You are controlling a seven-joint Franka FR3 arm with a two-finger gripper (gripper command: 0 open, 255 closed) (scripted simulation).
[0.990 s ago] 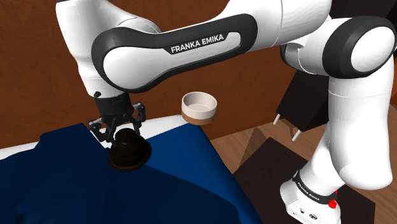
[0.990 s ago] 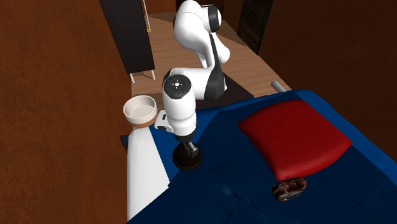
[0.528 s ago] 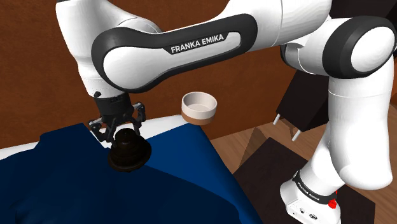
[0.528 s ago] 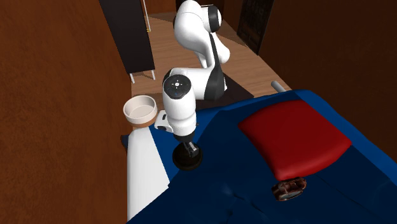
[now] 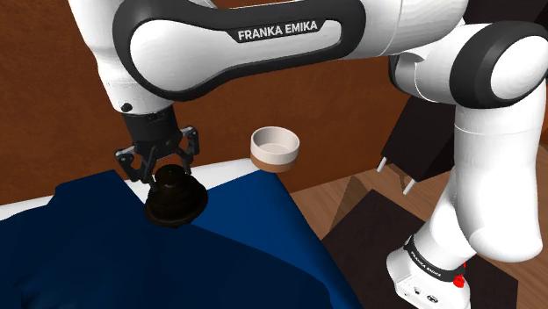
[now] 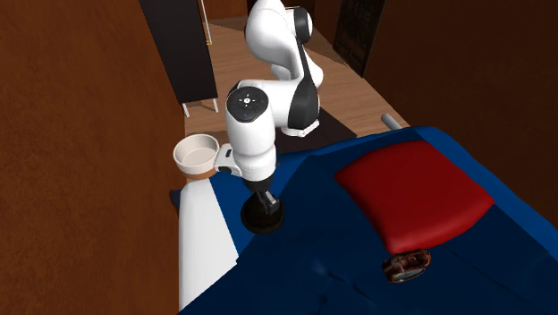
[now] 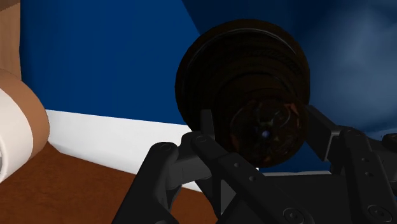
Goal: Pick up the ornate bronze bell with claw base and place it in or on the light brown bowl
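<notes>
The bell (image 5: pixel 176 202) is dark, almost black, with a broad round base and a narrower top. It sits in the left middle of the shoulder view, over the blue cover (image 5: pixel 228 263), near the cover's far corner. Whether its base touches the cover or hangs just above it I cannot tell. The black gripper (image 5: pixel 167 178) comes straight down on it, and its two fingers (image 5: pixel 143 180) clasp the narrow top from both sides. In the wrist view the bell (image 7: pixel 245 76) fills the middle of the frame, and the gripper (image 7: pixel 259 121) clamps it with one finger against each side.

In the second exterior view the bell (image 6: pixel 265 218) is at lower centre under the gripper (image 6: pixel 262 204). Just left of it a white strip (image 6: pixel 201 242) runs along the edge of the blue cover (image 6: pixel 322 268).

The bowl (image 5: pixel 275 147), light brown outside and white inside, stands apart from the bell in the centre of the shoulder view, beyond the cover's corner and in front of the brown wall (image 5: pixel 53 105). In the second exterior view the bowl (image 6: pixel 198 155) is in the left middle.

On the cover, a red cushion (image 6: pixel 416 192) lies at the right and a small dark object (image 6: pixel 407 266) lies below it. At the top, a dark cabinet (image 6: pixel 183 54) stands on the wooden floor (image 6: pixel 241 72).
</notes>
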